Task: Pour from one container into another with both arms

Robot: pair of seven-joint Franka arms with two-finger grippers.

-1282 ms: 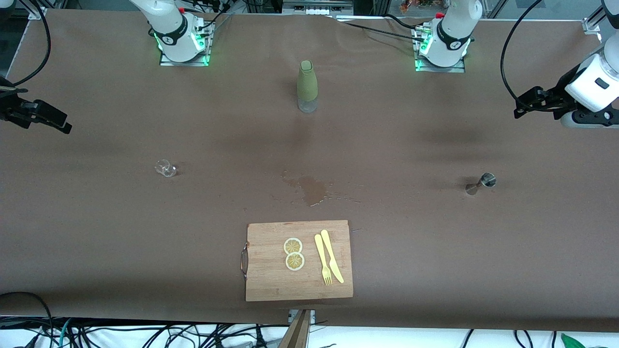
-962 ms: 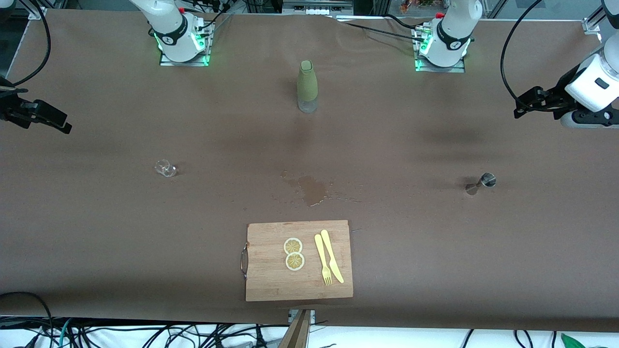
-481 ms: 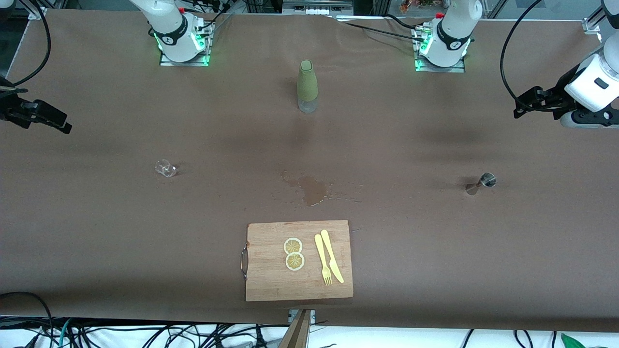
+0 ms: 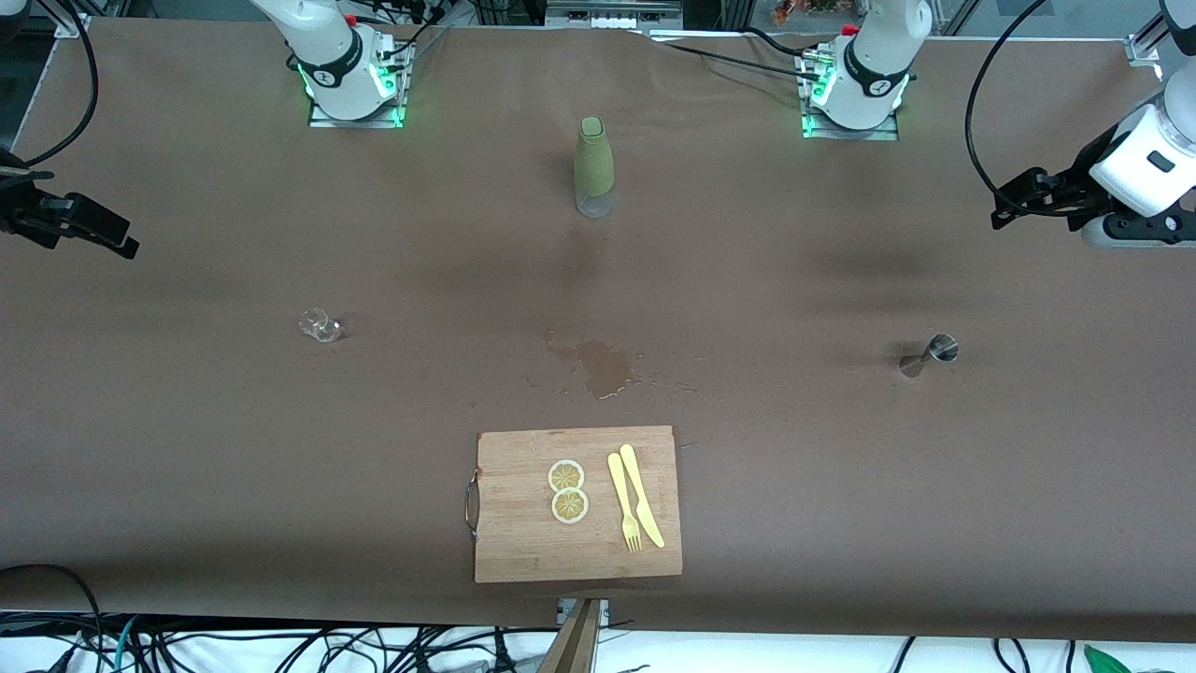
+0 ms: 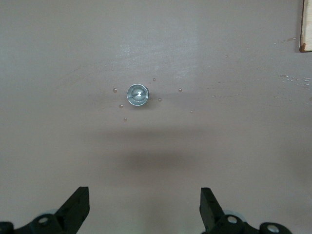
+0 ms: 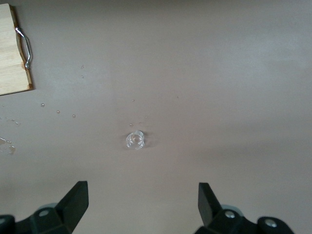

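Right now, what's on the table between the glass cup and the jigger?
In the front view, only a wet spill lies between the glass cup and the jigger, about midway, a little nearer the camera than their line. The rest is bare table.

Left arm's end effector (image 4: 1007, 207) slightly shifted

Tiny clear glass cup (image 4: 320, 326) toward the right arm's end of the brown surface (image 4: 187, 449); small steel hourglass jigger (image 4: 930, 354) toward the left arm's end. Between them, tall olive-green bottle (image 4: 593, 166), then wet spill (image 4: 603, 366), then wooden cutting board (image 4: 523, 542) nearest the front camera.
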